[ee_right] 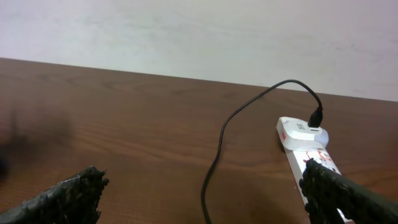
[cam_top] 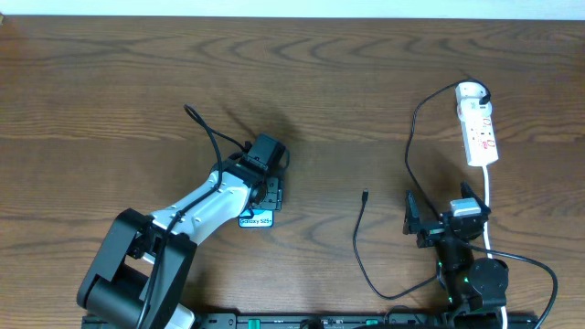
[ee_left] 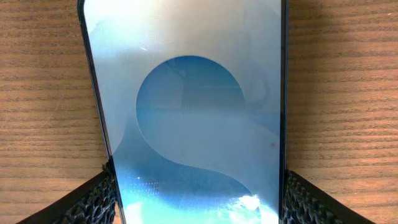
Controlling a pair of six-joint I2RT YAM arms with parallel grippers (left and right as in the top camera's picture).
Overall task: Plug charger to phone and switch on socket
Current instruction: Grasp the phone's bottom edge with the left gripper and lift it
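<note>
The phone (ee_left: 193, 112) lies flat on the wooden table, its light-blue screen facing up; in the overhead view only its lower end with the "Galaxy S25" text (cam_top: 256, 219) shows under the arm. My left gripper (cam_top: 266, 195) straddles it, and a finger (ee_left: 93, 199) presses on each long edge. The charger (cam_top: 358, 247) runs as a thin black cable across the table, and its connector tip (cam_top: 365, 195) lies loose. Its white plug (ee_right: 316, 119) sits in the socket (cam_top: 478, 132) at the far right. My right gripper (ee_right: 205, 199) hangs open over the cable (ee_right: 217, 155), holding nothing.
The socket's thick white cord (cam_top: 491, 196) runs toward the front past my right arm. The table's far edge meets a pale wall (ee_right: 186, 31). Bare wood (cam_top: 110, 110) lies left of the phone.
</note>
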